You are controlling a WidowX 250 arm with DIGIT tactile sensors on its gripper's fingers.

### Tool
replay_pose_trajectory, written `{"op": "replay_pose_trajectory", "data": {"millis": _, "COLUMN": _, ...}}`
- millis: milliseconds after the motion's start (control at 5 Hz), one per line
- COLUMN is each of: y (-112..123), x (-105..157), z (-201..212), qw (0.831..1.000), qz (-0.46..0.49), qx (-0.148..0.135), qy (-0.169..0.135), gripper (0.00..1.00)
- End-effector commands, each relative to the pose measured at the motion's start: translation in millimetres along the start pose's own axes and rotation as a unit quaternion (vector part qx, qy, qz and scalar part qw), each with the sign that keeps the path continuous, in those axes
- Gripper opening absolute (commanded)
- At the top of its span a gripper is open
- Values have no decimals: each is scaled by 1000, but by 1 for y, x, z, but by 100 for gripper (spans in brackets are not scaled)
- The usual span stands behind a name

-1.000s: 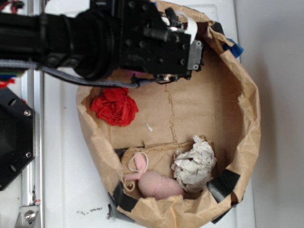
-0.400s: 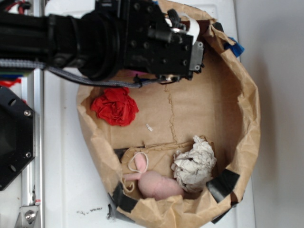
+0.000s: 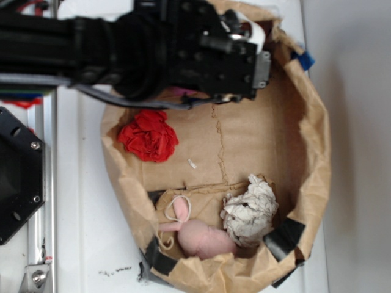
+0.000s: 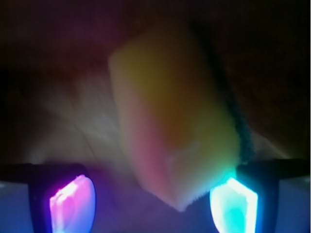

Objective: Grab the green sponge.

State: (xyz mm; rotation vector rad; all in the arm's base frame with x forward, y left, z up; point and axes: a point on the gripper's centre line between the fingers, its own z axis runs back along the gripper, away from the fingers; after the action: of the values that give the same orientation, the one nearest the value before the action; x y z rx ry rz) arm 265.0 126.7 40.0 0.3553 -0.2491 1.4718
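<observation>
The green sponge (image 4: 175,121), a yellow foam block with a dark green layer along its right edge, fills the middle of the wrist view, tilted and very close. My gripper (image 4: 153,206) is open. Its glowing left fingertip (image 4: 73,206) stands well apart from the sponge. The right fingertip (image 4: 233,204) sits right at the sponge's lower right corner. In the exterior view the black arm (image 3: 201,55) hangs over the upper part of the brown paper basin (image 3: 311,152), hiding the sponge and the fingers.
Inside the basin lie a ruffled red cloth (image 3: 148,135) at the left, a crumpled white paper wad (image 3: 249,212) and a pink soft toy (image 3: 201,235) at the bottom. Black tape patches (image 3: 284,235) mark the rim. A metal rail (image 3: 46,183) runs along the left.
The arm has shifted slightly right and toward the top of the exterior view, over the basin's upper edge. The basin's right rim has moved a little.
</observation>
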Motion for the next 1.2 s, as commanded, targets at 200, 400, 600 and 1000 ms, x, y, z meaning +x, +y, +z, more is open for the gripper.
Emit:
{"op": "replay_pose_trajectory", "data": {"millis": 200, "y": -15, "x": 29, "z": 3, "qw": 996, "qz": 82, "qx": -11, "qy": -38, "gripper": 0}}
{"op": "replay_pose_trajectory", "data": {"millis": 400, "y": -13, "x": 28, "z": 3, "qw": 996, "qz": 79, "qx": -12, "qy": -39, "gripper": 0}}
{"op": "replay_pose_trajectory", "data": {"millis": 600, "y": -12, "x": 27, "z": 4, "qw": 996, "qz": 74, "qx": -13, "qy": -39, "gripper": 0}}
{"op": "replay_pose_trajectory", "data": {"millis": 1000, "y": -6, "x": 14, "z": 27, "qw": 996, "qz": -64, "qx": -60, "qy": -24, "gripper": 0}}
